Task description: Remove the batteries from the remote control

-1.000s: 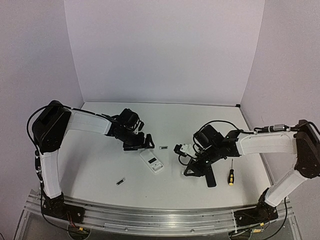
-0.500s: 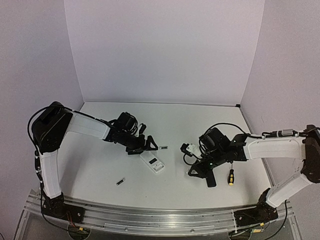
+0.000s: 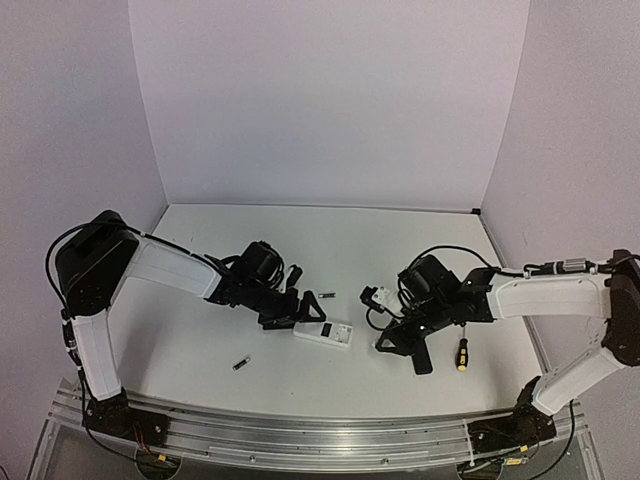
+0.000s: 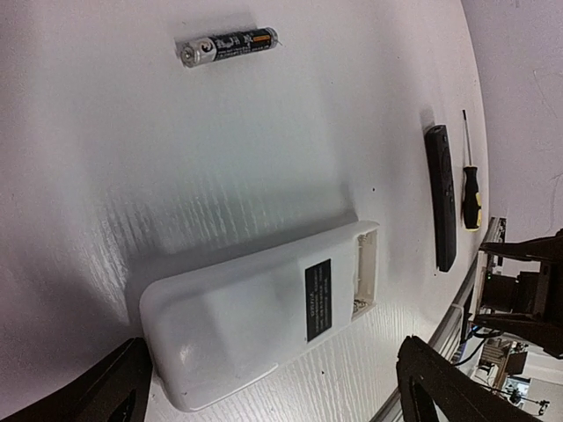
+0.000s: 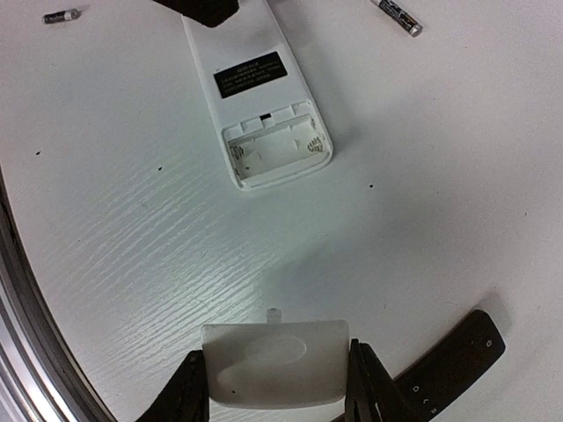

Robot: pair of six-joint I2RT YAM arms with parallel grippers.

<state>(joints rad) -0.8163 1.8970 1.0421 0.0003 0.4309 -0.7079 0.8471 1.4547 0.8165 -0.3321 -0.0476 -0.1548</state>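
Batteries (image 4: pixel 229 46) lay loose on table (image 5: pixel 132 220), white remote (image 5: pixel 251 61) bay (image 5: pixel 274 149) empty. Left gripper (image 4: pixel 281 387) gaped astride it; right gripper (image 5: pixel 277 387) pinched cover (image 5: pixel 277 356): needed fitting back over white remote's open bay.

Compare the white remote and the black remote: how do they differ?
The white remote lies back up, its battery bay open and empty; the black remote lies buttons up. The white remote is broad, the black remote slimmer. The black remote has a screwdriver beside it; the white remote does not. Both lie flat on the table.
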